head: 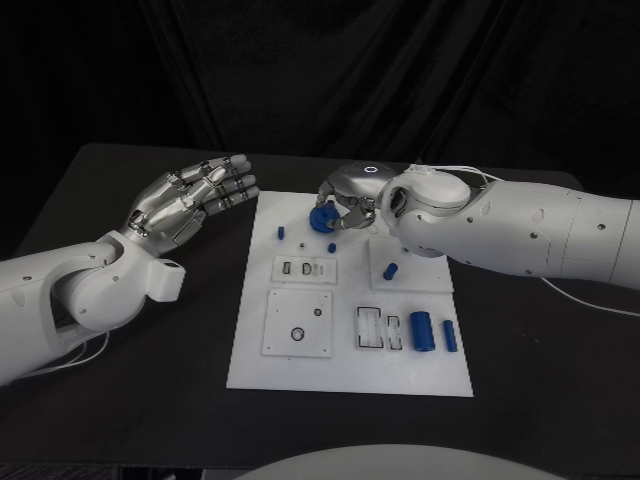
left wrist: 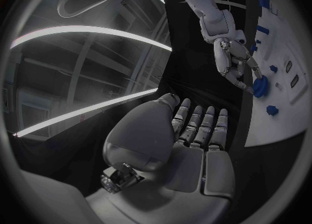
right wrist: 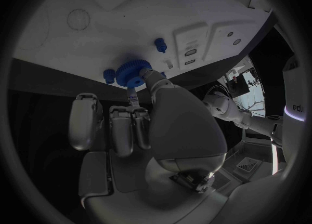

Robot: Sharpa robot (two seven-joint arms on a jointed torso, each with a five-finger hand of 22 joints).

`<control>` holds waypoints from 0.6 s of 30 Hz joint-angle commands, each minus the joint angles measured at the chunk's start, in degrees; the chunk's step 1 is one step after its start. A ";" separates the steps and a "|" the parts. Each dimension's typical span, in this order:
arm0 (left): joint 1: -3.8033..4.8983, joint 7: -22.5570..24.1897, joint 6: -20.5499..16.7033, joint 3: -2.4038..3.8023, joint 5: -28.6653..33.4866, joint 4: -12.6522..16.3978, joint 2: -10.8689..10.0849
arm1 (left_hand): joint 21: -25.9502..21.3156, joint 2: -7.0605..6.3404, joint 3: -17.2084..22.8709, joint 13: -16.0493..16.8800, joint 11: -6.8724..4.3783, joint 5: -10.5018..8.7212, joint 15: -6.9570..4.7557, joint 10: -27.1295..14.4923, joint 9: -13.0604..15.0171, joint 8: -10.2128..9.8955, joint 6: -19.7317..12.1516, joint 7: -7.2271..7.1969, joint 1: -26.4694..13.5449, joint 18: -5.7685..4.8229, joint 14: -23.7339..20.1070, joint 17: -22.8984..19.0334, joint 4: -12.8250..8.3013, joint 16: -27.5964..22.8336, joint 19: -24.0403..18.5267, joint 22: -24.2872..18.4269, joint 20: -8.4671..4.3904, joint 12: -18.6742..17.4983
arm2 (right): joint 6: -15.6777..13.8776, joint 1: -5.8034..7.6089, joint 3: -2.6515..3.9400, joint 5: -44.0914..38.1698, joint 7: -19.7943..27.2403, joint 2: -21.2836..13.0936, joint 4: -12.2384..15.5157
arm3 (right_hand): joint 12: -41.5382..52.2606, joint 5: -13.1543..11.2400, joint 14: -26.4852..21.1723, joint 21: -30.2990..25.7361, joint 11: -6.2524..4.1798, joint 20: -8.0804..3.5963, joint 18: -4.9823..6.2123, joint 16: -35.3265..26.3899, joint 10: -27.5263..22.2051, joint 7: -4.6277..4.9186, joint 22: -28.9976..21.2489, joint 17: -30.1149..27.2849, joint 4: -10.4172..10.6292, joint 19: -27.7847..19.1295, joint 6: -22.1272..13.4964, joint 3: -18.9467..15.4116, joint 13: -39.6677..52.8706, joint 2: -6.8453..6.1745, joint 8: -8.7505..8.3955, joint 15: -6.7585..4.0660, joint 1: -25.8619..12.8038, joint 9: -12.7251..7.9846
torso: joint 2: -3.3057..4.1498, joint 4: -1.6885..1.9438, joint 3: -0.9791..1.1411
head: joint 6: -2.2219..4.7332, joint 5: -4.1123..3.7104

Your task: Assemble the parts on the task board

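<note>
The white task board point(head: 352, 372) lies in the middle of the black table. My right hand point(head: 352, 195) hovers over the board's far end and pinches a blue gear point(head: 325, 217) between thumb and finger. The right wrist view shows the gear point(right wrist: 133, 71) held close above the board point(right wrist: 117, 26), beside a small blue peg point(right wrist: 160, 43). My left hand point(head: 190, 200) is raised left of the board, fingers spread and straight, holding nothing. In the left wrist view the left hand point(left wrist: 195, 135) is open, and the right hand point(left wrist: 237, 60) grips the gear point(left wrist: 260, 86) beyond it.
On the board a blue peg point(head: 281, 232) stands near the far left edge. A short blue piece point(head: 389, 270) lies on a raised plate, and a blue cylinder point(head: 423, 332) and a thin blue rod point(head: 450, 336) lie at the near right. Raised white plates point(head: 297, 322) with holes sit mid-board.
</note>
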 commanded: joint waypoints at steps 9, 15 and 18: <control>-0.14 3.44 1.03 0.04 -0.16 -0.03 0.07 | 0.28 0.07 0.26 0.08 0.36 0.13 0.29 -0.13 0.00 0.00 -0.13 0.36 -0.43 -0.53 -0.11 0.05 0.02 0.32 0.43 -0.09 0.08 0.25 | 1.58 -0.28 0.01 -0.31 -0.80 -0.20 -0.13 | 0.16 -0.07 5.25 -2.48 0.44 0.19 0.77 -1.20 5.98 0.37 5.30 13.74 -0.20 -1.34 -2.33 2.34 15.10 -1.48 -6.60 0.35 -0.16 10.86 | -0.03 -0.12 -0.01 | -0.19 0.29; -0.20 3.49 1.08 0.04 -0.16 -0.08 0.09 | 0.27 0.05 0.45 0.07 0.40 0.16 0.33 -0.17 -0.01 -0.04 -0.21 0.39 -0.46 -0.60 -0.16 0.04 -0.03 0.32 0.41 -0.11 0.07 0.22 | 1.81 -0.33 0.01 -0.31 -1.29 -0.38 -0.26 | -0.28 0.33 4.94 -3.57 0.50 0.21 1.00 -1.93 5.22 0.50 4.83 13.04 -0.51 -1.85 -3.38 3.11 14.49 -1.63 -8.37 0.41 -0.01 9.45 | -0.04 -0.07 -0.01 | -0.18 0.20; -0.23 3.50 1.10 0.04 -0.16 -0.11 0.12 | 0.27 0.05 0.45 0.07 0.40 0.16 0.33 -0.17 -0.01 -0.04 -0.21 0.39 -0.46 -0.60 -0.16 0.04 -0.03 0.32 0.41 -0.11 0.07 0.22 | 1.77 -0.34 0.01 -0.31 -1.39 -0.44 -0.27 | -0.51 0.44 4.83 -3.86 0.51 0.22 1.05 -2.19 4.82 0.52 4.72 12.79 -0.61 -1.98 -3.71 3.31 14.17 -1.65 -8.85 0.41 0.03 9.04 | -0.04 -0.06 -0.02 | -0.12 0.22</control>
